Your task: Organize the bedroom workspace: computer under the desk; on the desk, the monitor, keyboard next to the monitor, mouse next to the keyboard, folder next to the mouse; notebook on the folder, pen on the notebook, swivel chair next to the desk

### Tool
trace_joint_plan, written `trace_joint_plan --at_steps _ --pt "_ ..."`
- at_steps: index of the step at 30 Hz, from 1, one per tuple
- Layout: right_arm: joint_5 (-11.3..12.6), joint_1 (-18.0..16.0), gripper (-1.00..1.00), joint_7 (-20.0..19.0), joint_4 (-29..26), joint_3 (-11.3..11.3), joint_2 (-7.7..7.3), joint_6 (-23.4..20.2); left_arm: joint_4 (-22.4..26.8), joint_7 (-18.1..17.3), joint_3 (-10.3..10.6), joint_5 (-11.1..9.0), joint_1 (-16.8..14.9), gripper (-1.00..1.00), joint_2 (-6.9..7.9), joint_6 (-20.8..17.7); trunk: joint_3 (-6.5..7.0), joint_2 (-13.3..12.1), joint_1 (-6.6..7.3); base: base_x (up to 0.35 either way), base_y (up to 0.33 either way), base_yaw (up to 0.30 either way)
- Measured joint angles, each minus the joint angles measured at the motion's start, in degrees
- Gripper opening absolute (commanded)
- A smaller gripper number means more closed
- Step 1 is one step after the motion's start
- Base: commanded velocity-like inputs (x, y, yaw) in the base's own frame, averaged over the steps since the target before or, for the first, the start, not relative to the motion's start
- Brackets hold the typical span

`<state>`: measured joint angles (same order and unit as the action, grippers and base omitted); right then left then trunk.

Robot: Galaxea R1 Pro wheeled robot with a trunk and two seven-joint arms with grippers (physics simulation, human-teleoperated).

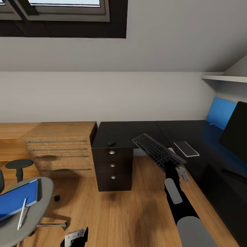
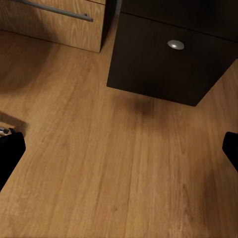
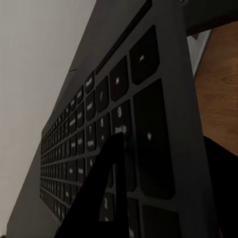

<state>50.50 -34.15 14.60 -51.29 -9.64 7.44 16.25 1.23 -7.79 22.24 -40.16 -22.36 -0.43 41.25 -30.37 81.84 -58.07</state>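
Observation:
My right gripper is shut on the near end of the slim dark keyboard, holding it tilted in the air by the inner corner of the black L-shaped desk. In the right wrist view the keyboard runs away from the dark fingers. A small dark mouse lies on the desk above the drawer unit. The black monitor stands at the right edge. On the grey swivel chair at lower left lie the blue folder and a pale pen. My left gripper hangs open low over the floor.
A light wooden dresser stands left of the drawer unit. A flat dark rectangle with a pale rim lies on the desk beyond the keyboard. A blue panel leans at the back right. Wood floor lies between chair and desk.

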Motion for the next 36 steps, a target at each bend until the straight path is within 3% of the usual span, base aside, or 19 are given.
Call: trace_joint_plan --at_steps 25,32,36 --pt "-0.02 0.00 -1.00 -0.12 0.00 -0.02 0.00 0.28 0.00 -0.10 -0.01 -0.02 0.00 1.00 0.00 -0.03 0.00 0.00 0.00 0.000 0.000 0.000" --pt "-0.02 0.44 -1.00 -1.72 0.02 0.09 0.09 0.60 0.00 -0.03 -0.01 -0.06 0.00 1.00 0.03 -0.04 0.00 0.00 0.00 0.000 0.000 0.000" --pt "0.07 0.50 -1.00 -1.89 0.11 0.23 1.06 0.82 0.00 -0.01 0.00 -0.08 0.00 1.00 0.09 -0.01 0.00 0.00 0.00 0.000 0.000 0.000"
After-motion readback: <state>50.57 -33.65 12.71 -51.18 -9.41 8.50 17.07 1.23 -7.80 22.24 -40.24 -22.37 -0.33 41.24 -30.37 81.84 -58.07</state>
